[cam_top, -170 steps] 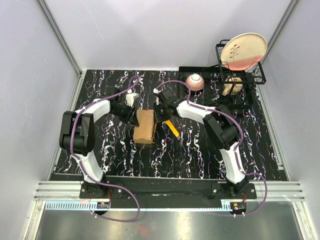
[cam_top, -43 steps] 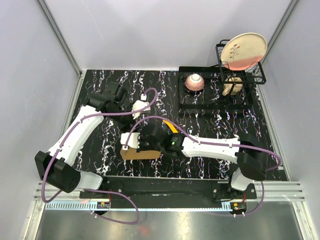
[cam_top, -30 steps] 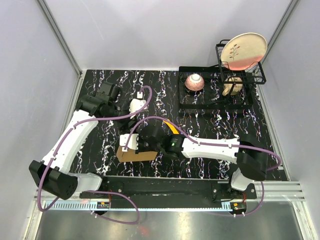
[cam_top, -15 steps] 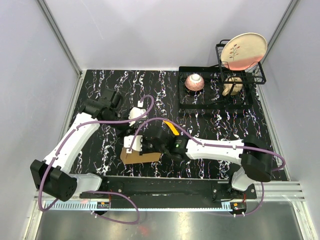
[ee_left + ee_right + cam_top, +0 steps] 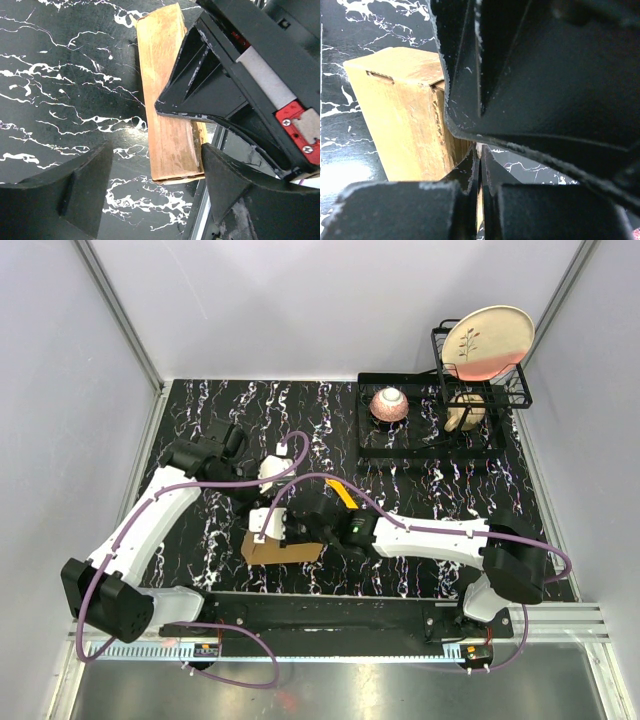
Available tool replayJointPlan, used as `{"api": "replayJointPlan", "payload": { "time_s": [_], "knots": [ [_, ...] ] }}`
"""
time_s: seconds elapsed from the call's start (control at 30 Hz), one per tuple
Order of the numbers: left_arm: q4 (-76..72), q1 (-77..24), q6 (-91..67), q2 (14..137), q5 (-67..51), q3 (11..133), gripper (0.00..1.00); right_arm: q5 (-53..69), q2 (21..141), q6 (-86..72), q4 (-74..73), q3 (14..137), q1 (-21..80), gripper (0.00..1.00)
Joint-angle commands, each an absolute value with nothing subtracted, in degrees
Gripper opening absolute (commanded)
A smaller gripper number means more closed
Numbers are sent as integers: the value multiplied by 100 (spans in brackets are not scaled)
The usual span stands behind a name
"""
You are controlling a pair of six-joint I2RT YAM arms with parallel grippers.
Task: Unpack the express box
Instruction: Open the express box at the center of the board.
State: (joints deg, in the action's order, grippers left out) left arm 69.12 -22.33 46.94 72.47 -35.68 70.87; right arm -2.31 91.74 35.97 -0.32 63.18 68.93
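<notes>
A: How should the flap be opened well?

B: The right fingers (image 5: 395,210) are pressed shut at the express box's (image 5: 283,550) edge. The left fingers (image 5: 85,185) hang wide above it. I'd steady the box first, then lift slowly.

A: And the box?

B: Plain brown cardboard, flat, seemingly closed, on the table (image 5: 420,490) just near-left of the yellow utility knife (image 5: 345,495).

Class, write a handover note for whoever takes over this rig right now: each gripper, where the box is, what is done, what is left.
Left gripper: open, poised above the box, apparently not touching.
Right gripper: shut, tips at the box; whether it pinches any cardboard cannot be told.
Box: near edge of the table, left of centre, looks closed.
Done: nothing taken out.
To do: open it, empty it.
</notes>
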Motion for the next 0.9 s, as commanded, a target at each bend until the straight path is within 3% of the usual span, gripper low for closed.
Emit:
{"api": "replayJointPlan", "payload": {
  "time_s": [0.0, 0.23, 0.43, 0.63, 0.67, 0.7, 0.87],
  "knots": [
    [6830, -2548, 4641, 7207, -3508, 7023, 72, -378, 8991, 3384, 352, 6732, 6688, 0],
    [6092, -2883, 4184, 7111, -2796, 6409, 62, -387, 8982, 3375, 334, 6926, 6688, 0],
    [5353, -2909, 3736, 7110, -2724, 6161, 48, -255, 8982, 3120, 571, 7005, 6715, 0],
    [4757, -3093, 3323, 7207, -2690, 5924, 48, -290, 9088, 2971, 834, 7084, 6785, 0],
    [4677, -3129, 3209, 7207, -2663, 5889, 53, -290, 9140, 2945, 870, 7101, 6794, 0],
    [4606, -3199, 3156, 7233, -2646, 5845, 63, -281, 9158, 2927, 905, 7119, 6794, 0],
    [4316, -3357, 3015, 7312, -2628, 5757, 70, -308, 9290, 2830, 1151, 7180, 6908, 0]
  ]
}}
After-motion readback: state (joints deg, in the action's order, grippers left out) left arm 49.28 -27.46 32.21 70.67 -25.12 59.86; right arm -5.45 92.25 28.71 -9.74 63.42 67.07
